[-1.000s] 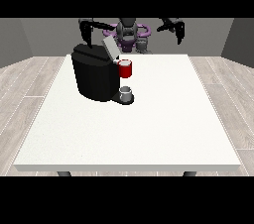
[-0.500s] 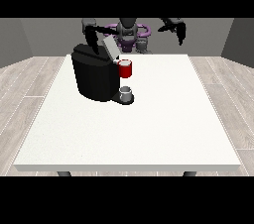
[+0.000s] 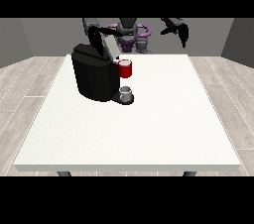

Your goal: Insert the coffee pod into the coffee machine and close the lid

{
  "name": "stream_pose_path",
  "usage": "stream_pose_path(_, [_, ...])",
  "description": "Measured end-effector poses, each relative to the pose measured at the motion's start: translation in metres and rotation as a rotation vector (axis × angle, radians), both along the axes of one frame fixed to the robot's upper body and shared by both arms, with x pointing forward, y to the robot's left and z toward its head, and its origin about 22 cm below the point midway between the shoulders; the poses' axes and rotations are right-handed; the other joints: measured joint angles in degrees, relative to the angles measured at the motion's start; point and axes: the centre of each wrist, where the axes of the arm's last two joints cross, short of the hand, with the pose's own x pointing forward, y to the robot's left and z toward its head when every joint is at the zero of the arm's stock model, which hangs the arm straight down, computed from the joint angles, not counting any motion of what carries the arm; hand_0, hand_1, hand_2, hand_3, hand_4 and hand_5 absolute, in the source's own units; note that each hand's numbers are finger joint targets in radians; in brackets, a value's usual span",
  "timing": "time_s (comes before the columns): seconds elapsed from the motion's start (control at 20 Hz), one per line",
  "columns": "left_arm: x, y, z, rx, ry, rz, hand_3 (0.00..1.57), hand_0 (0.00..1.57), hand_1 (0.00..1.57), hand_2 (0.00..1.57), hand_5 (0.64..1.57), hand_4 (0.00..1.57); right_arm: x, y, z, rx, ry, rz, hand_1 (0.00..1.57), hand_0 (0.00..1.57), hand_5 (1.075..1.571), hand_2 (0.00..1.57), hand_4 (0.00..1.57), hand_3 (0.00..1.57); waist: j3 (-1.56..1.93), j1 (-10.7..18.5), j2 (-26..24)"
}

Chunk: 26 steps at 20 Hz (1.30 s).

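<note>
**Hand over the coffee machine, no writing to read**

The hand at the view's left (image 3: 97, 44) hangs over the top of the black coffee machine (image 3: 94, 75), which stands on the white table (image 3: 149, 119); whether its fingers are open or curled I cannot tell. No brand or label can be read anywhere. A red thing at the machine (image 3: 125, 69) sits above a small grey thing (image 3: 126, 91) on the machine's base; I cannot tell it for the pod. The hand at the view's right (image 3: 183, 33) is raised off the table, fingers pointing down, holding nothing.
</note>
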Motion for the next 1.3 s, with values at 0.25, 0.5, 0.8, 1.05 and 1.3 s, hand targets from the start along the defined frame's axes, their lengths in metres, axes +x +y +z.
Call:
stream_pose_path(0.25, [-0.002, -0.003, 0.000, 0.008, -0.003, 0.001, 0.00, 0.00, 0.00, 0.00, 1.571, 0.36, 0.007, 0.008, 0.014, -0.040, -0.028, 0.018, 0.00, 0.00, 1.571, 0.00, 0.12, 0.00, 0.10, 0.5, 1.3])
stream_pose_path(0.5, [0.002, -0.011, 0.005, 0.013, -0.011, -0.016, 0.00, 0.00, 0.00, 0.00, 1.571, 0.39, 0.013, 0.016, 0.030, -0.092, -0.033, 0.011, 0.00, 0.00, 1.571, 0.00, 0.00, 0.00, 0.34, 1.0, 2.3])
stream_pose_path(0.8, [0.005, -0.014, 0.007, 0.022, -0.028, -0.031, 0.00, 0.00, 0.00, 0.00, 1.571, 0.33, 0.017, 0.015, 0.049, -0.147, -0.035, -0.011, 0.00, 0.00, 1.571, 0.00, 0.00, 0.00, 0.63, 2.1, 3.5])
stream_pose_path(1.05, [0.013, -0.019, 0.013, 0.019, -0.043, -0.066, 0.00, 0.00, 0.00, 0.00, 1.571, 0.40, 0.017, 0.018, 0.066, -0.232, -0.040, -0.059, 0.00, 0.00, 1.571, 0.00, 0.22, 0.00, 0.98, 3.4, 4.8])
stream_pose_path(1.3, [0.019, -0.027, 0.023, 0.020, -0.090, -0.113, 0.00, 0.00, 0.00, 0.00, 1.571, 0.44, 0.019, 0.002, 0.096, -0.295, -0.061, -0.134, 0.00, 0.00, 1.571, 0.00, 0.16, 0.00, 1.33, 6.7, 7.2])
